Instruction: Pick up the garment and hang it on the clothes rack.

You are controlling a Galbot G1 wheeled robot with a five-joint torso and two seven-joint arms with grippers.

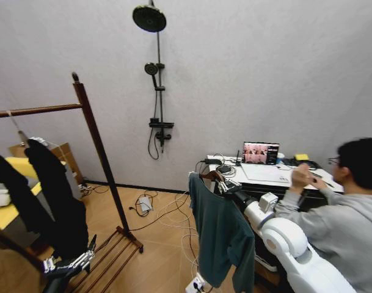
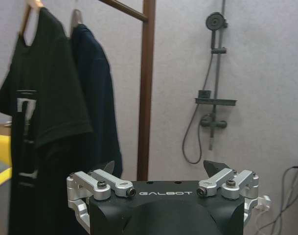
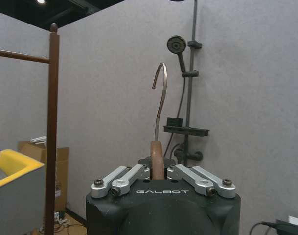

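The dark teal garment (image 1: 221, 235) hangs free in the air on a wooden hanger, right of the middle. My right gripper (image 1: 226, 187) is shut on the hanger's neck; in the right wrist view the gripper (image 3: 157, 169) clamps the wood just below the metal hook (image 3: 161, 98), which stands upright. The clothes rack (image 1: 95, 139) is to the left, a good way from the garment, with its post (image 3: 52, 132) and top bar (image 1: 33, 110) reddish-brown. My left gripper (image 1: 66, 266) hangs low beside the rack's bottom shelf, and its fingers (image 2: 108, 169) are spread wide with nothing between them.
Two black garments (image 1: 54, 198) hang on the rack bar. A black shower pole (image 1: 159, 79) is on the far wall. A desk (image 1: 265, 174) with a laptop and a seated person are at the right. Cables lie on the wooden floor (image 1: 155, 210) between rack and desk.
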